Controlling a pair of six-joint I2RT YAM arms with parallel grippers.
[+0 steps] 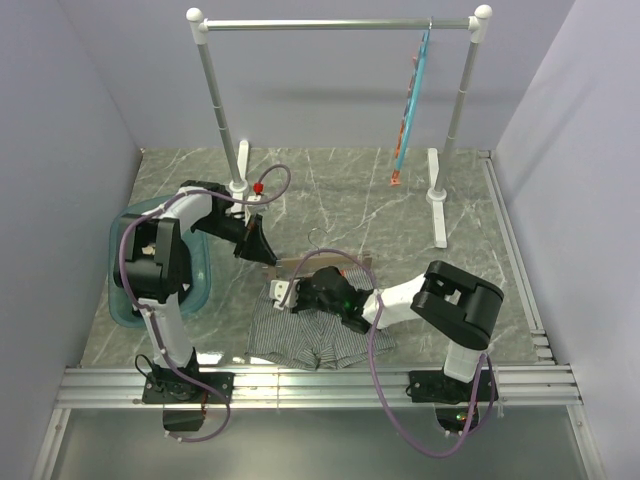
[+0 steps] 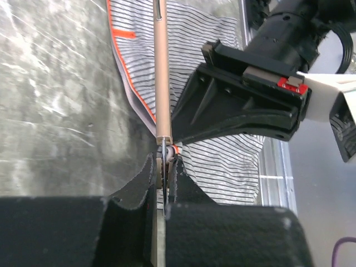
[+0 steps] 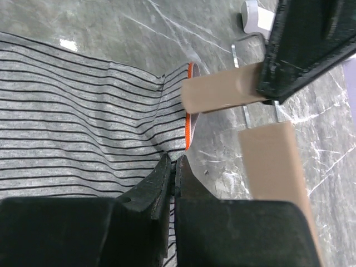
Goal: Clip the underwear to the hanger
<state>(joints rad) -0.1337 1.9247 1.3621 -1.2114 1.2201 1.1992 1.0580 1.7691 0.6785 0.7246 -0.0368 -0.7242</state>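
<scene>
Underwear [image 1: 300,345] waistband pinched by right hand [image 3: 173,167]; left hand [image 2: 166,165] clamps hanger [image 2: 162,83] end.

No text, brand, number or sign reading legibly anywhere; orange tag [image 2: 123,34] on underwear [image 2: 194,28] showing no legible print.

Marble table [image 1: 340,200] bears underwear [image 1: 290,347], rack [image 1: 335,24], perhaps a teal basin [image 1: 203,285].
</scene>
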